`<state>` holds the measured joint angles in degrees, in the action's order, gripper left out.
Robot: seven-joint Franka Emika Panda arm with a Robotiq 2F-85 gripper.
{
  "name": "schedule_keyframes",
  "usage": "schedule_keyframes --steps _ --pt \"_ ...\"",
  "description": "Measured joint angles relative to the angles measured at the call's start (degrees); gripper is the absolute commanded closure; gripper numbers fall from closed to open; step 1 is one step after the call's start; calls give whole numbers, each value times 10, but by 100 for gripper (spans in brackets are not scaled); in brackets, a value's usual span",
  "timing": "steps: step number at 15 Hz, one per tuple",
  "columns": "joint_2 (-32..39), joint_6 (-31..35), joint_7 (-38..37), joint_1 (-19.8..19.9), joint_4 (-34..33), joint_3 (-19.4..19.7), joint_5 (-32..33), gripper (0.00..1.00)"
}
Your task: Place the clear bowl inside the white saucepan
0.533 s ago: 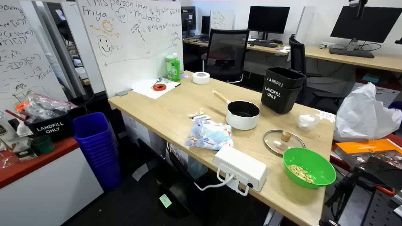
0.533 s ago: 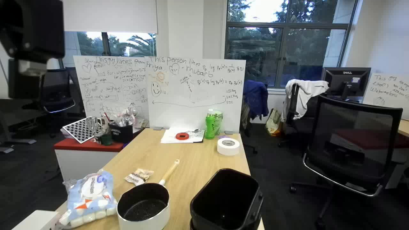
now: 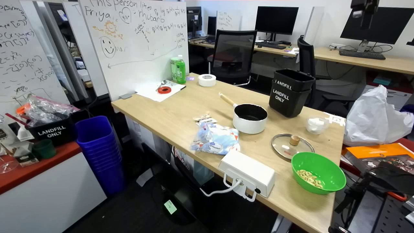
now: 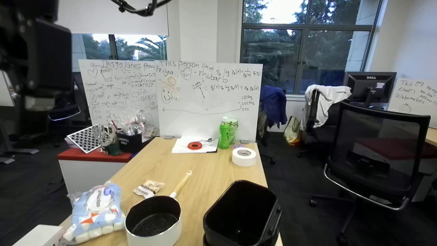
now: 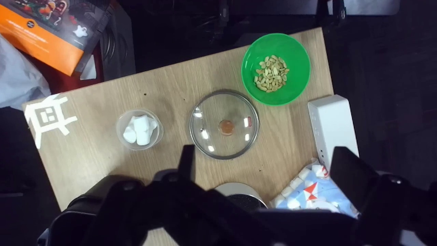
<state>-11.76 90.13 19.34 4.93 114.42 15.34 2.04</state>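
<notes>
The clear bowl holds several white marshmallows and stands on the table near its tape-marked end. In the wrist view the clear bowl is left of the fingers. The white saucepan stands mid-table with a dark, empty inside and a tan handle. It also shows in an exterior view and, partly hidden by the gripper, in the wrist view. My gripper is open and empty, high above the table. It shows at the top right of an exterior view and as a dark blurred shape at the left.
A glass lid lies between the clear bowl and the green bowl of peanuts. The black bin stands between saucepan and far edge. A marshmallow bag and a white box line the near edge.
My gripper has moved slightly down and left in the exterior view with the clear bowl. In an exterior view it has shifted and a cable now shows at the top. The table objects have not moved.
</notes>
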Motion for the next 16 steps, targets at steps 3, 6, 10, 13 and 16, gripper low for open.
schedule_keyframes --steps 3,6,10,13,16 --pt "9 60 -56 17 40 1 -32 0" --pt "12 116 -92 25 83 0 -32 0" --pt "4 130 -96 25 96 -2 -24 0" --pt "3 130 -96 25 96 -2 -27 0" --pt "26 143 -107 26 98 -1 -36 0"
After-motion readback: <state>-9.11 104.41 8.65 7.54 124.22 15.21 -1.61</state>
